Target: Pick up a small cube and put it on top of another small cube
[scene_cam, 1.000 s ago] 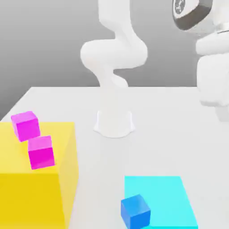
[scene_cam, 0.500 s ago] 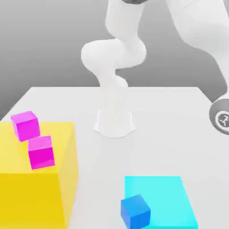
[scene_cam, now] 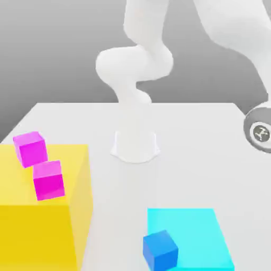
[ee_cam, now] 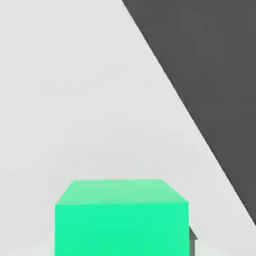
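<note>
The pincer (ee_cam: 122,247) is closed, seemingly on the green cube (ee_cam: 122,220), which sits on the worktop (ee_cam: 75,100) near its edge; one dark finger (ee_cam: 193,241) shows against the cube's side. To do this step well, I judge a straight, level lift is best, since the flat, smooth faces could slip if the cube tilts. In the exterior view the wrist (scene_cam: 259,131) is at 3 o'clock. Two glossy magenta cubes (scene_cam: 48,180) rest on a yellow block (scene_cam: 74,211) at 8 o'clock. A blue cube (scene_cam: 160,250) sits on a cyan block (scene_cam: 201,233) at 5 o'clock. All are plain, sharp-edged solids.
</note>
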Robot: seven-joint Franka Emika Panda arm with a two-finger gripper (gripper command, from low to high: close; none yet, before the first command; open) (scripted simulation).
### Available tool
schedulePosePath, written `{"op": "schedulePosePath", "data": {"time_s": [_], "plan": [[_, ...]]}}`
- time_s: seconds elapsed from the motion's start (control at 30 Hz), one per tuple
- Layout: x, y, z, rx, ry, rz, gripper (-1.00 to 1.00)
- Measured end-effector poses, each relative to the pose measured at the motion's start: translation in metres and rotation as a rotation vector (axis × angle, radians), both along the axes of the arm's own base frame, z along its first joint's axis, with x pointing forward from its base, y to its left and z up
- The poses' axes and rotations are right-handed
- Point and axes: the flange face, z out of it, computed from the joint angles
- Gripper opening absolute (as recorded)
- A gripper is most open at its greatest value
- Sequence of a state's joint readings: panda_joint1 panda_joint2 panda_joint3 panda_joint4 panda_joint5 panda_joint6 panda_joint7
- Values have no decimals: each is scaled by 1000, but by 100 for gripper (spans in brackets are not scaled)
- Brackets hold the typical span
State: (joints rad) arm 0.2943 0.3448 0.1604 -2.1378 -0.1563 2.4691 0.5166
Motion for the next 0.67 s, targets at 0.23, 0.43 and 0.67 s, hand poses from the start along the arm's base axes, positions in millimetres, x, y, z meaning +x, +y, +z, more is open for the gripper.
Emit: {"op": "schedulePosePath", "data": {"time_s": [0.23, 0.43, 0.67], "plan": [[31, -176, 89, -17, -14, -443, -100], [-26, -395, 185, 33, -9, -1014, -100], [-40, -411, 150, 50, -6, -1078, 100]]}}
